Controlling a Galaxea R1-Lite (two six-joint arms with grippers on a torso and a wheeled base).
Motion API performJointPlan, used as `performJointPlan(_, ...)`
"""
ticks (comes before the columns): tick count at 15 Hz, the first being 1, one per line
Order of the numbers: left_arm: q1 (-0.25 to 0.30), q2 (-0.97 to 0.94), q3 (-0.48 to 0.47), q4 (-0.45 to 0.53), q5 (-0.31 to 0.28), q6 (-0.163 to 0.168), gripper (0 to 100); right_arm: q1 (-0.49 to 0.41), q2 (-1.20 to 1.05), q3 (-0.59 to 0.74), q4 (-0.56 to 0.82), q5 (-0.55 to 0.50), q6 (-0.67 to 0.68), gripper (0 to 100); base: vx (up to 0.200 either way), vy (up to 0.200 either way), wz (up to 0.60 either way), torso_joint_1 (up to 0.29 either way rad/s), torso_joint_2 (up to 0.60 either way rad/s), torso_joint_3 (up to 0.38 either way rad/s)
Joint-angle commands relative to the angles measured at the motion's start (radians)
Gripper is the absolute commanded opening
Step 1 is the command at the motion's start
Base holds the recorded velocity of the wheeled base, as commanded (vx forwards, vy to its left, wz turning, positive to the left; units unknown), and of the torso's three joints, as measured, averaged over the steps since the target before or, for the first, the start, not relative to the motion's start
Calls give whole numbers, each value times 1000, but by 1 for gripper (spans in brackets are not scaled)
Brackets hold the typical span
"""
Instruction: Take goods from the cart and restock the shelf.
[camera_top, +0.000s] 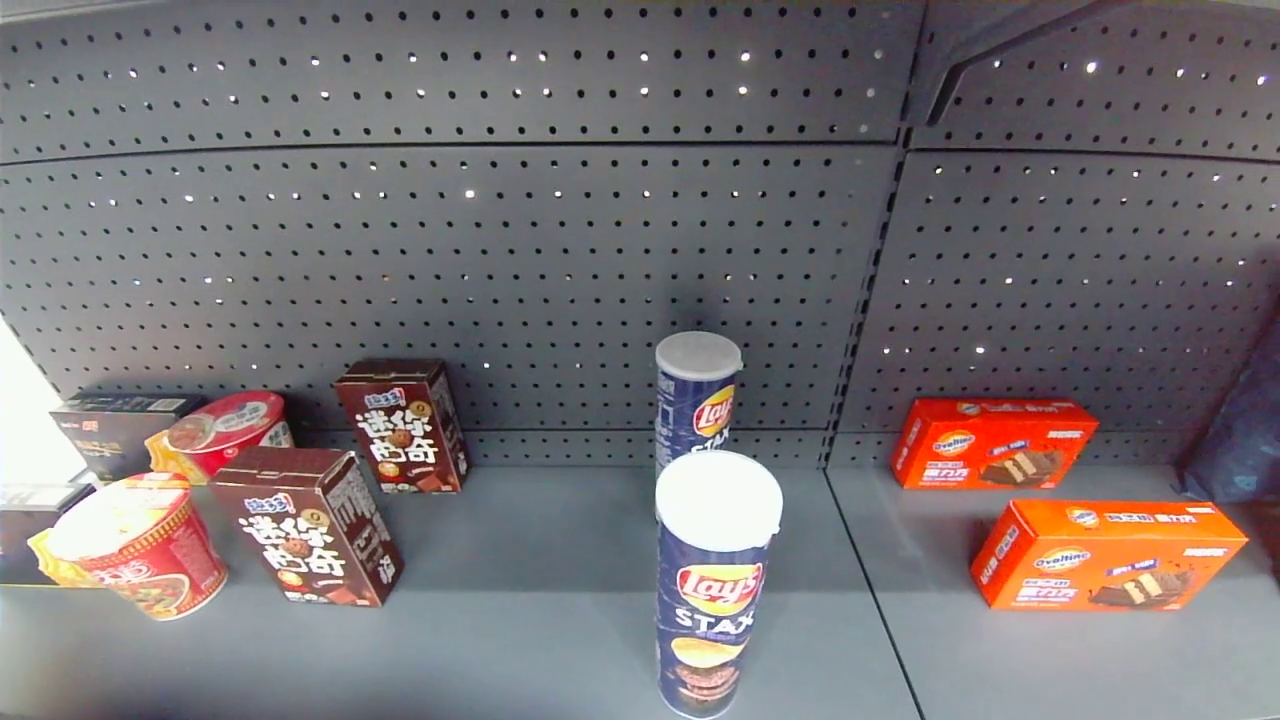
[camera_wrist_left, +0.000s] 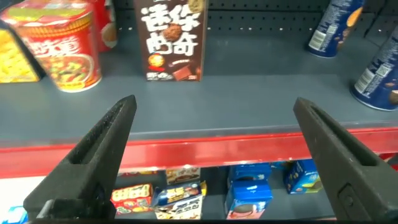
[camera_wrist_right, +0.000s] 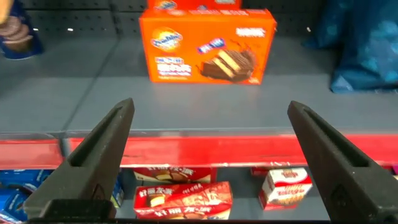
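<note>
In the head view the shelf (camera_top: 540, 600) holds its goods in pairs, one behind the other. At 6 o'clock a dark blue chip can (camera_top: 718, 590) with a white lid and a red-and-yellow logo stands upright, with a second can (camera_top: 697, 395) behind it toward 12. Toward 9 o'clock are a brown box (camera_top: 310, 525) with large white lettering and a red noodle cup (camera_top: 135, 550), each with its twin farther back. At 3 o'clock stands an orange box (camera_top: 1105, 555) picturing chocolate wafers, again with a twin behind.

The wrist views add the shelf's red front edge (camera_wrist_left: 211, 152) and a lower level beneath it, stocked with blue packs (camera_wrist_left: 249, 193) and red-and-white boxes (camera_wrist_right: 183, 199).

The left gripper (camera_wrist_left: 214, 101) sits just outside that edge, facing the brown box, with its fingers spread wide and empty. The right gripper (camera_wrist_right: 211, 104) faces the orange box, equally wide and empty.
</note>
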Motion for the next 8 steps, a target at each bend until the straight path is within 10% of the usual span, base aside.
performJointPlan(1,1,1,0,0,-1,0,100,0,1,0,1,0,0,100,0,0,0,0,0,0)
performJointPlan(8,1,1,0,-2,-1,-1,100,0,1,0,1,0,0,100,0,0,0,0,0,0)
